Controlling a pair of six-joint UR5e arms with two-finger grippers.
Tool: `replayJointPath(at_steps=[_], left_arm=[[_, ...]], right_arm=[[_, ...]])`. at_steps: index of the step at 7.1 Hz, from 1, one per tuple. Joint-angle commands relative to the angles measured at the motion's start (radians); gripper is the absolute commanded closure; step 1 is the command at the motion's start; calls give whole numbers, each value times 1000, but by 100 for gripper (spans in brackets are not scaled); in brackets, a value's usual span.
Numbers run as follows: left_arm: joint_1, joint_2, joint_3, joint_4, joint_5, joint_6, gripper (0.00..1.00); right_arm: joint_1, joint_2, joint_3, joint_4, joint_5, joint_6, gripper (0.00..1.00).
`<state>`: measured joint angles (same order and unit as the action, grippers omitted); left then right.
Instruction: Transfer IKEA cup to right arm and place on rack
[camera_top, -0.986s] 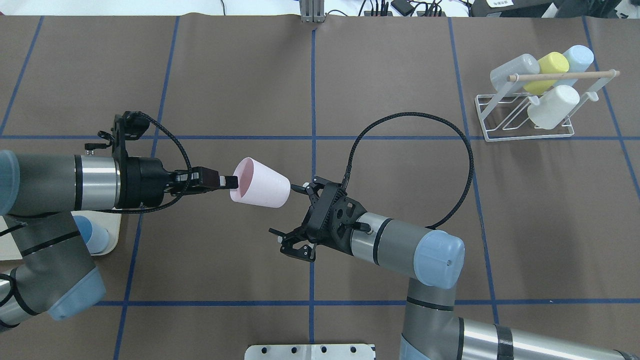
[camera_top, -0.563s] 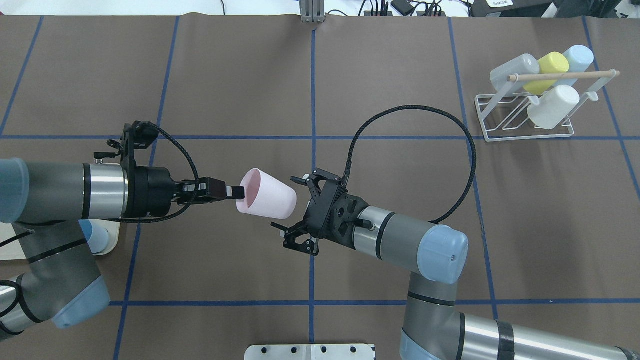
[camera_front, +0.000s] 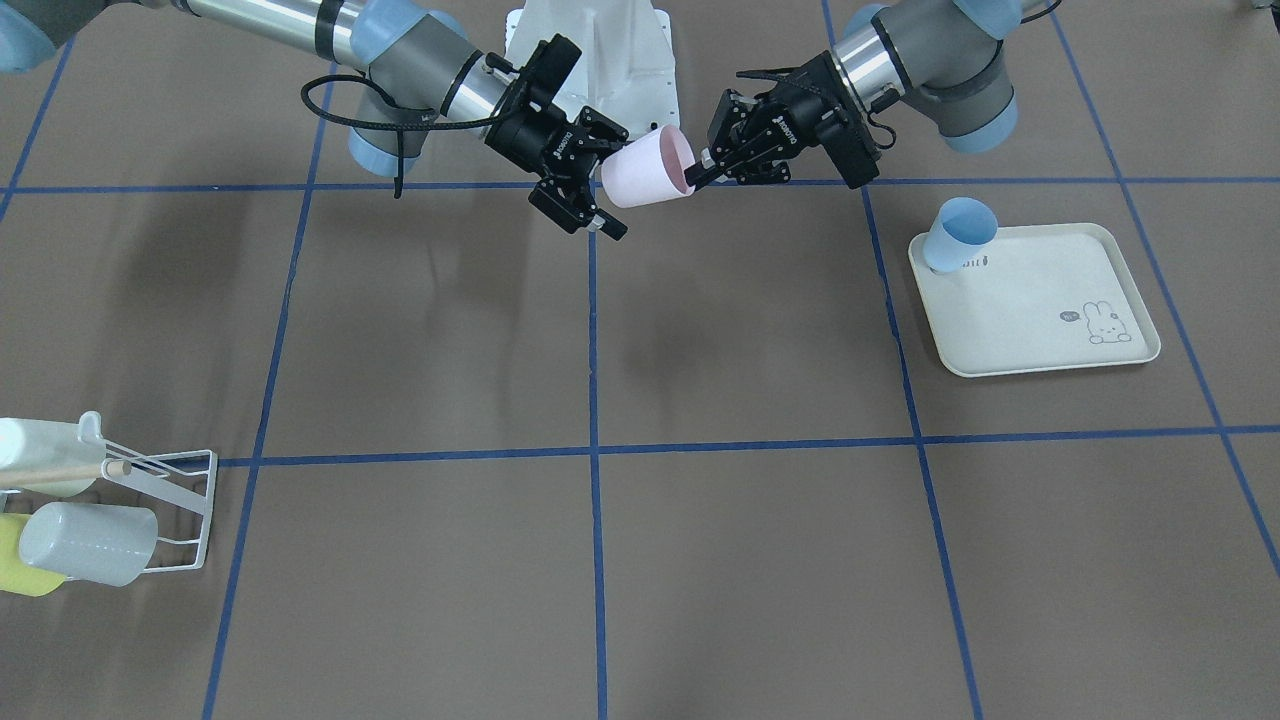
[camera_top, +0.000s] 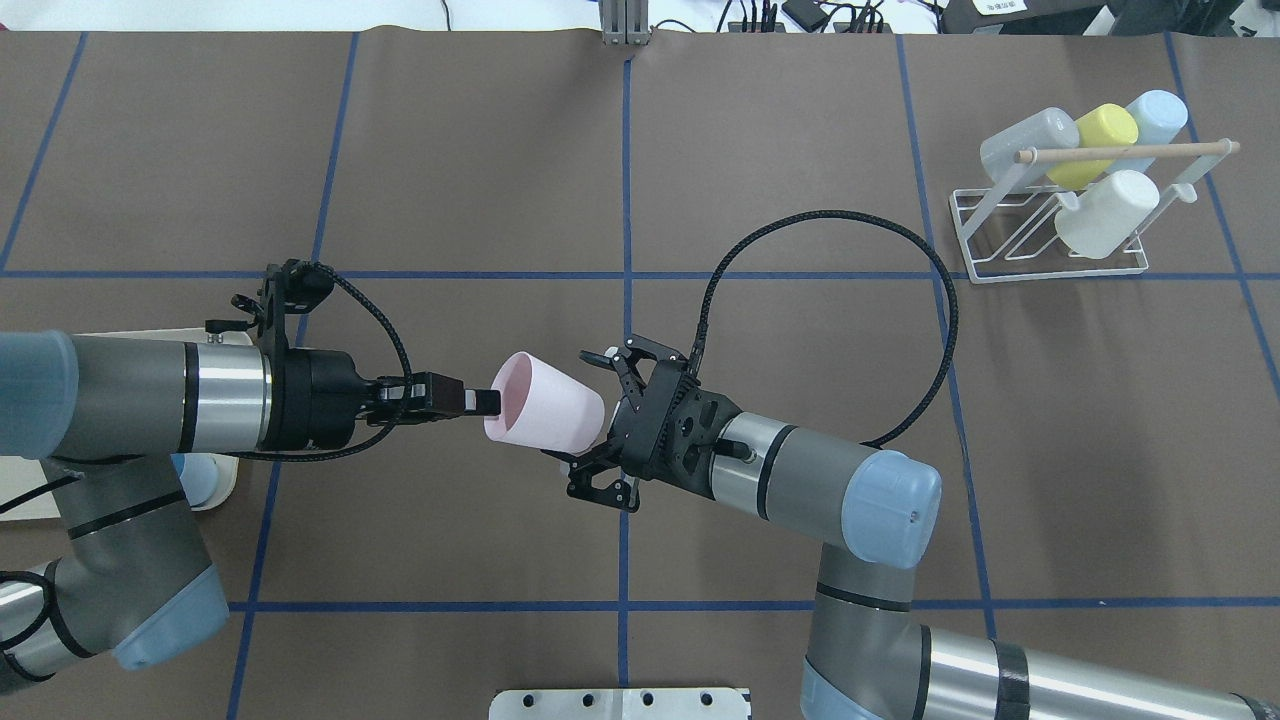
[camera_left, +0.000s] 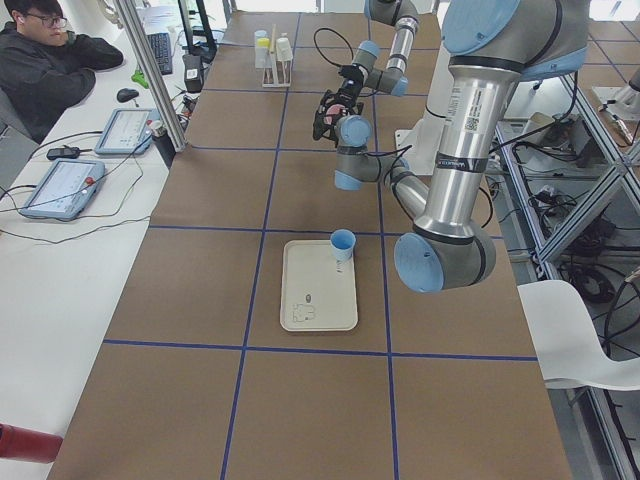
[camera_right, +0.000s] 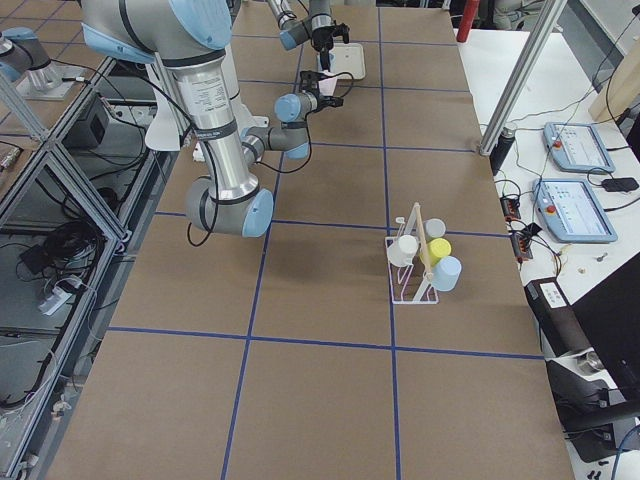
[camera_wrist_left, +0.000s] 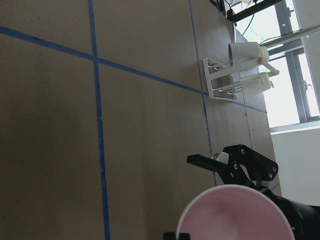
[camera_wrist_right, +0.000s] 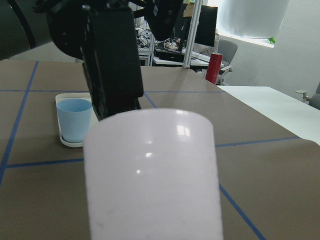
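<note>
- The left arm has closed in since a second ago. The left arm (camera_top: 130, 395) has carried the pink cup (camera_top: 548, 405) rightward and nearer the robot. The cup's narrow base, then just clear of the right arm (camera_top: 830, 490), now sits between the right fingers (camera_top: 598, 357).
- The left fingers (camera_top: 470, 401) are clenched on the cup's rim, one inside the mouth and one outside. The cup lies on its side in the air above the tabletop (camera_top: 800, 120), mouth toward the left arm, just left of the centre blue tape line (camera_top: 627, 200).
- The right fingers are spread wide on either side of the cup's base, grasping nothing. In the front-facing view the lower one stands apart from the cup wall.
- A black cable (camera_top: 830, 214) arcs in a tall loop from the right wrist, over bare tabletop.
- The rack (camera_top: 1000, 235) stands at the far right corner, well apart from the pink cup.
- Four cups sit tilted on its prongs: a grey cup (camera_top: 1025, 140), a yellow cup (camera_top: 1100, 135) and a light-blue cup (camera_top: 1155, 112) behind, a white cup (camera_top: 1105, 215) in front. A wooden rod (camera_top: 1125, 152) crosses above them.
- On the robot's left lies a cream tray (camera_front: 1040, 320) with a rabbit print. A blue cup (camera_front: 957, 235) stands upright in one of the tray's corners nearest the robot.
- The tabletop is brown and matte, divided into large squares by blue tape.
- Beyond it runs a white bench (camera_left: 50, 290) carrying two control tablets (camera_left: 62, 187), where a person (camera_left: 45, 65) sits.
- A red bottle (camera_wrist_right: 213, 68) stands on the bench, and a grey chair (camera_left: 570, 340) is beyond it.
</note>
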<state>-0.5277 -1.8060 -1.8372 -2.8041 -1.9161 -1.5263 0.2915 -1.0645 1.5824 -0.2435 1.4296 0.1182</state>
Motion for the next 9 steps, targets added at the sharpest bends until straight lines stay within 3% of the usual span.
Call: replayJointPath(at_steps=[1, 3, 5, 6, 9], left_arm=[[0, -1, 6, 0, 0, 0, 100], [0, -3, 18, 0, 0, 0, 100], [0, -3, 22, 0, 2, 0, 100], [0, -3, 23, 0, 2, 0, 100], [0, -3, 21, 0, -1, 0, 99]], right_arm=[[-6, 0, -1, 1, -1, 0, 2], [-9, -2, -1, 1, -1, 0, 2], [-9, -2, -1, 1, -1, 0, 11], [-9, -2, 1, 1, -1, 0, 30], [-8, -2, 2, 1, -1, -2, 64]])
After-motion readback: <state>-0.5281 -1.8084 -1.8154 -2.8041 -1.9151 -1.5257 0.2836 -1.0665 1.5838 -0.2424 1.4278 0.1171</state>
